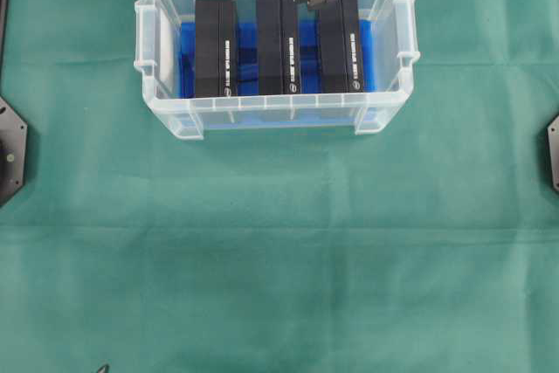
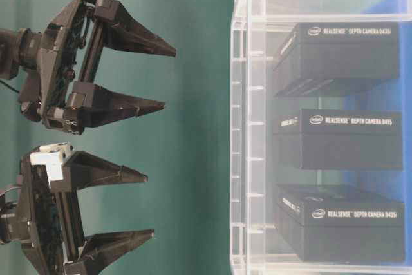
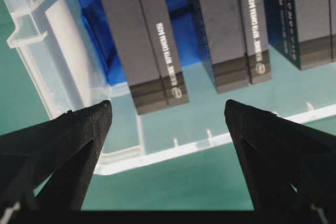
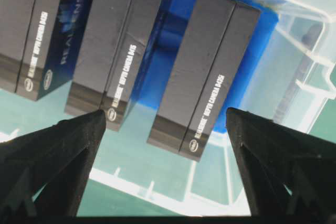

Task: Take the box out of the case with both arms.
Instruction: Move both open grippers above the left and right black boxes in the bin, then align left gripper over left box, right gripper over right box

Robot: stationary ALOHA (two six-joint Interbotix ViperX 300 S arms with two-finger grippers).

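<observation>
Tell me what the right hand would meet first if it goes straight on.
Probably the right box: in the wrist view it lies between the open fingers of the right hand, inside the case. Depth is unclear; the case rim could come first.

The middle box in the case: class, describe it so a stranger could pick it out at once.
On the green cloth stands a clear plastic case lined with blue. Three dark boxes stand in a row inside; the middle box has a neighbour on each side.
</observation>
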